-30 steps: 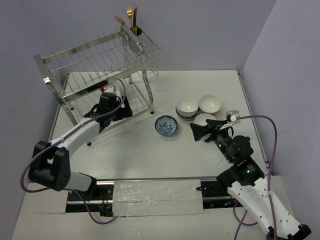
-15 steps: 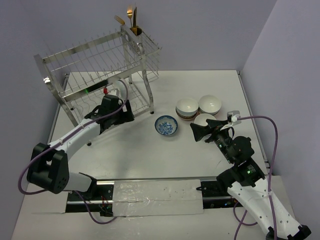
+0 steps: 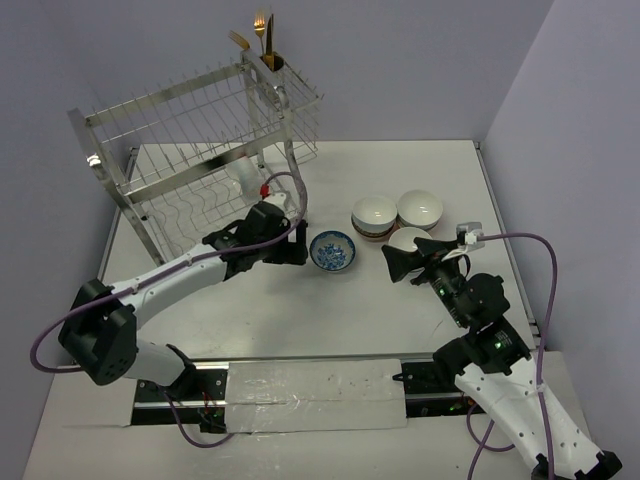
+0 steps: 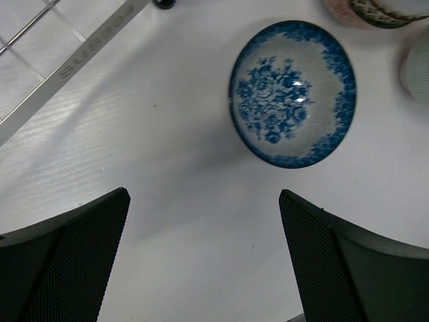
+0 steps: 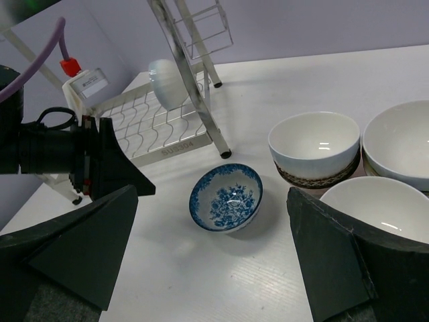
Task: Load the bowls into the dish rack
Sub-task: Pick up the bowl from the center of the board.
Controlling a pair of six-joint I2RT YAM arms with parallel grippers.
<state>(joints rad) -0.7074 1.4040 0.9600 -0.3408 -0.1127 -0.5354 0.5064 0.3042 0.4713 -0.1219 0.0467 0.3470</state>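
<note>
A blue floral bowl (image 3: pixel 332 250) sits on the table right of the dish rack (image 3: pixel 190 130); it also shows in the left wrist view (image 4: pixel 291 100) and the right wrist view (image 5: pixel 226 198). My left gripper (image 3: pixel 297 246) is open and empty, just left of this bowl (image 4: pixel 203 194). One white bowl (image 3: pixel 246 172) stands on edge in the rack's lower tier (image 5: pixel 166 80). Three white bowls (image 3: pixel 373 213) (image 3: pixel 420 208) (image 3: pixel 408 240) cluster at the right. My right gripper (image 3: pixel 398 262) is open and empty beside the nearest of them (image 5: pixel 211 194).
The rack's front right leg (image 3: pixel 300 205) stands close to the blue bowl. A corner cup (image 3: pixel 272 62) holds gold cutlery (image 3: pixel 262 30). Purple walls close in behind and at the right. The left arm's cable (image 3: pixel 290 185) loops by the rack.
My left gripper has come out of the rack's lower tier and moved right to the blue bowl, leaving a white bowl in the rack. The right arm has barely moved.
</note>
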